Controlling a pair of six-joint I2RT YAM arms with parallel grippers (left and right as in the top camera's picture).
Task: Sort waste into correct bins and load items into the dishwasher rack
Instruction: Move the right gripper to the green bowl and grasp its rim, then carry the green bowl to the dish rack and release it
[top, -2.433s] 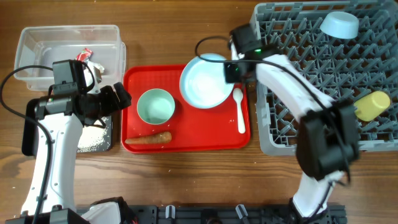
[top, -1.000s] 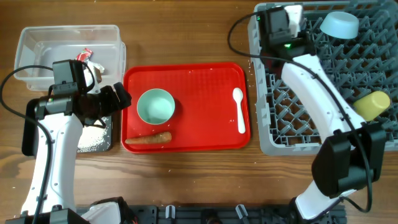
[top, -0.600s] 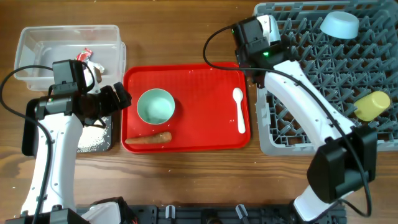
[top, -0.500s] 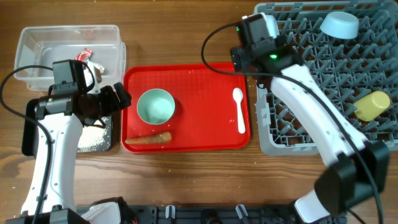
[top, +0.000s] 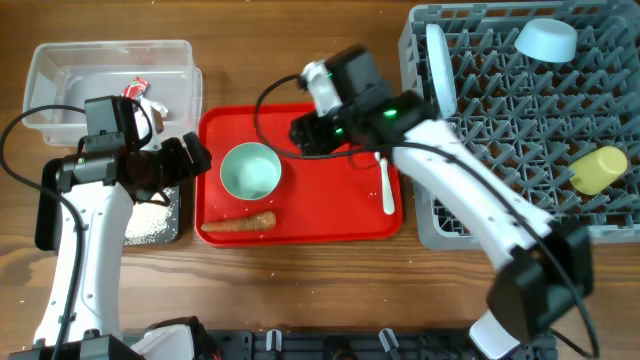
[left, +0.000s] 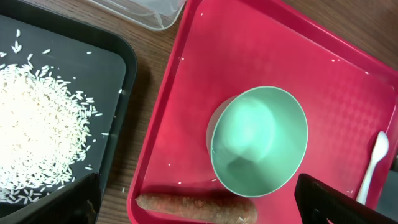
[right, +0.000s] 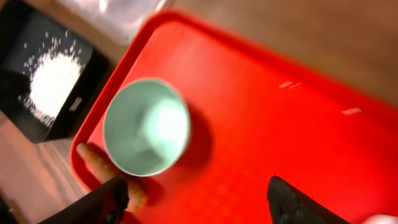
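Note:
A pale green bowl (top: 250, 172) (left: 258, 142) (right: 146, 126) stands on the red serving tray (top: 330, 215). A carrot piece (top: 238, 223) (left: 196, 204) lies in front of it and a white spoon (top: 385, 180) lies to its right. My right gripper (top: 305, 132) (right: 199, 193) hovers open over the tray just right of the bowl, holding nothing. My left gripper (top: 190, 155) (left: 198, 186) is open at the tray's left edge. In the grey rack (top: 430, 225) a pale blue plate (top: 437, 55) stands on edge, with a blue bowl (top: 546, 40) and a yellow cup (top: 598, 170).
The clear tub (top: 60, 85) at the back left holds a red-and-white wrapper (top: 137, 90). The black tray (top: 178, 215) (left: 93, 56) in front of it carries white rice (left: 43, 143), and the left arm covers most of it from above. The right arm stretches across the rack's front left corner.
The right arm has swung from the rack's back left corner to over the red tray near the green bowl, leaving the plate standing in the rack. The left arm has not moved.

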